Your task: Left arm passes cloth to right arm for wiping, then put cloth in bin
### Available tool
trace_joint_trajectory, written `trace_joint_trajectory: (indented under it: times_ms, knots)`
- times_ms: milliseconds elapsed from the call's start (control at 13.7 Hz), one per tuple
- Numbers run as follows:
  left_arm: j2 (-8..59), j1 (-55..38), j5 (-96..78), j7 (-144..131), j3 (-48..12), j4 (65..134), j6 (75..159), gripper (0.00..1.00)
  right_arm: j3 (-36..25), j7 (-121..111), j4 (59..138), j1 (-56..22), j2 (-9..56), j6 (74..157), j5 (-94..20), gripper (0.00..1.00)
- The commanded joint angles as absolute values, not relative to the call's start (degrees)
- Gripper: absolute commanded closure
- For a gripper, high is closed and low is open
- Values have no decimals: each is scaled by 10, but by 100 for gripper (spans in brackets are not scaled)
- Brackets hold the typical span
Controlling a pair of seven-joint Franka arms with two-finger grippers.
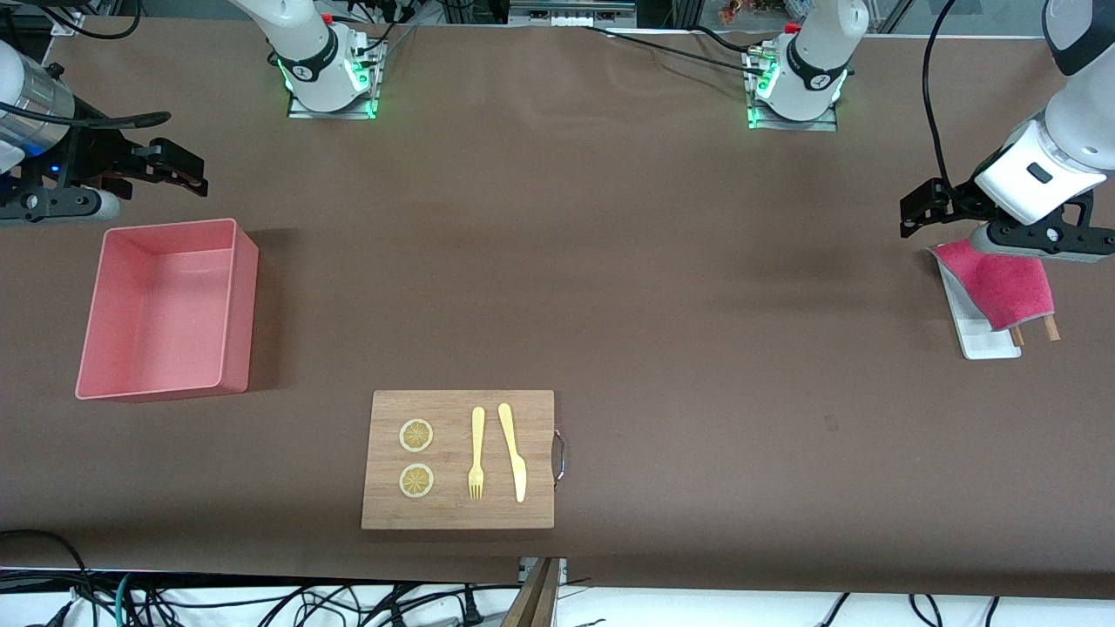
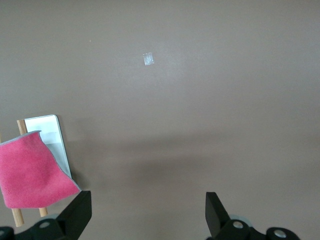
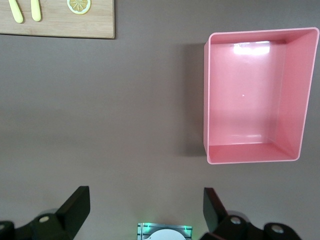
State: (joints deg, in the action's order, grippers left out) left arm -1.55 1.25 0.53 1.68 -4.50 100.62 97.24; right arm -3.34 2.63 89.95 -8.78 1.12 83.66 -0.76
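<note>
The magenta-red cloth (image 1: 1002, 283) lies draped over the white tray (image 1: 989, 341) at the left arm's end of the table. It also shows in the left wrist view (image 2: 30, 175), with a greyish edge. My left gripper (image 1: 912, 213) is open and empty, up over bare table just beside the cloth; its own view (image 2: 147, 212) shows only table between the fingers. The pale pink bin (image 1: 239, 296) stands empty at the right arm's end. My right gripper (image 1: 187, 170) is open and empty, over the table beside the bin (image 3: 295, 100), as its own view (image 3: 145, 207) also shows.
A wooden cutting board (image 1: 457, 514) with a metal handle lies near the front camera. It carries two lemon slices (image 1: 416, 457), a yellow fork (image 1: 476, 453) and a yellow knife (image 1: 513, 453). Two thin wooden sticks (image 1: 1052, 329) poke out under the cloth.
</note>
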Motion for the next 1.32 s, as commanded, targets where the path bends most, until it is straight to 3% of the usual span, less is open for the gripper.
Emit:
trace_joint_trajectory:
  times_ms: [0,1244]
  knots:
    - [-9,13,-3,25,-45,995,969,0,-25,20,907,-78,4,843,-6,0]
    - [-2,18,2,28,-43,987,953,0,-28,19,904,-76,5,842,-6,0]
